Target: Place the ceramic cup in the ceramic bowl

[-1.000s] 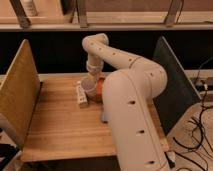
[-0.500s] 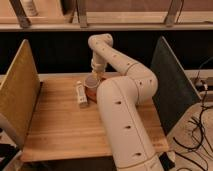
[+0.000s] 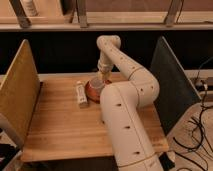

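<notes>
Single camera view, looking down on a wooden table (image 3: 65, 125) flanked by a tan upright panel (image 3: 19, 92) on one side and a dark grey upright panel (image 3: 172, 82) on the other. The white robot arm (image 3: 125, 115) rises from the near edge of the table, arches up and back, and comes down at the far middle of the tabletop. The gripper (image 3: 103, 76) sits directly above the ceramic bowl (image 3: 93, 90), its tip low over the bowl's opening. The ceramic cup (image 3: 96, 84) stands upright within the bowl's rim, pale against the orange-red interior, directly under the gripper. Contact between gripper and cup cannot be told; the fingers are partly open and opening, but whether the cup is held cannot be told either. The bowl rests on the table, partly hidden on its right side by the arm's lower segment. A white rectangular bottle (image 3: 81, 93) lies on its side just beside the bowl, on the tan-panel side. Cables (image 3: 200, 115) trail on the floor beyond the dark panel.
</notes>
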`<action>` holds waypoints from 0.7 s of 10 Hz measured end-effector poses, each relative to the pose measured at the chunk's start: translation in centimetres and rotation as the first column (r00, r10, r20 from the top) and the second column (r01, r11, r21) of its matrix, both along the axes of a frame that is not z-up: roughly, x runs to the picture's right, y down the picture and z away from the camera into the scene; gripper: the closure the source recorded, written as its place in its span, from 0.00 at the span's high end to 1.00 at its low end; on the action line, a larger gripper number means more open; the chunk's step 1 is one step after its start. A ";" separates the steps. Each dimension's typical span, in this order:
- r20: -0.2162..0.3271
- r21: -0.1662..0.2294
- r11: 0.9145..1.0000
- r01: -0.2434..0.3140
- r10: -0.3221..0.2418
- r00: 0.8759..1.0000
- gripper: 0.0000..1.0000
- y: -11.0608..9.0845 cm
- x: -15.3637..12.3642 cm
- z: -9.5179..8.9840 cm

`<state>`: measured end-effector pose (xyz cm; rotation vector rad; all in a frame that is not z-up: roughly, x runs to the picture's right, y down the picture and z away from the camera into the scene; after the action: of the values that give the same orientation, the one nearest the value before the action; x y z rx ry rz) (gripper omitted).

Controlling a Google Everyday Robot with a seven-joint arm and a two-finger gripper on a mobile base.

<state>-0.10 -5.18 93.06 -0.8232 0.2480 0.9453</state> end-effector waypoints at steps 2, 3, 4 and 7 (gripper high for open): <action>0.039 0.000 1.000 0.006 -0.006 0.999 0.62 -0.2 -0.3 -0.6; 0.060 0.001 1.000 0.013 -0.013 0.998 0.67 -0.3 -0.8 -0.9; 0.082 0.001 1.000 0.019 -0.020 0.996 0.68 -0.3 -1.4 -1.3; 0.116 -0.009 1.000 0.025 -0.024 0.993 0.68 0.3 -2.2 -1.5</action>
<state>-2.31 -4.90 91.58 -0.8792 0.1622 0.8708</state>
